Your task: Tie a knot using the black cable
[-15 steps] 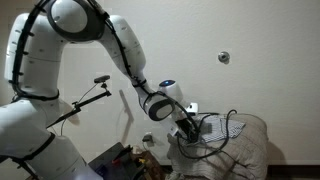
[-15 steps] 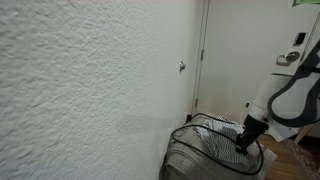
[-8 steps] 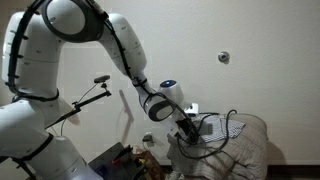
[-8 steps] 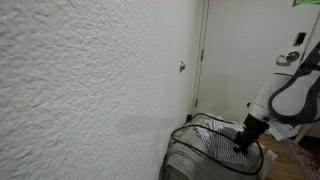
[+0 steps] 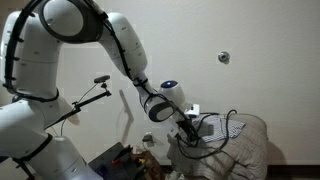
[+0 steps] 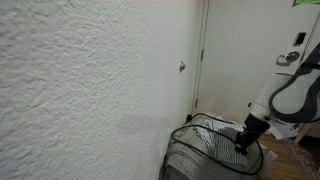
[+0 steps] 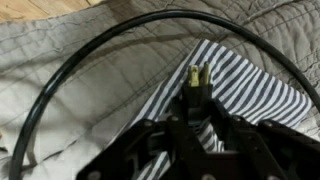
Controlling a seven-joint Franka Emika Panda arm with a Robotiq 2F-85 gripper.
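Your black cable [image 7: 150,15] is lying slack across the grey quilted cover, sweeping in one wide, thin arc from the lower left, over the top, to the right edge of the wrist view. Its plug end [image 7: 194,78] is pointing upward over the striped cloth, showing two brass prongs.

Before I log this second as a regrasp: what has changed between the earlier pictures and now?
Nothing that I can make out. The gripper sits where it was over the striped cloth, with the plug end of the black cable between its fingers in the wrist view. The cable's loops lie unchanged on the quilt.
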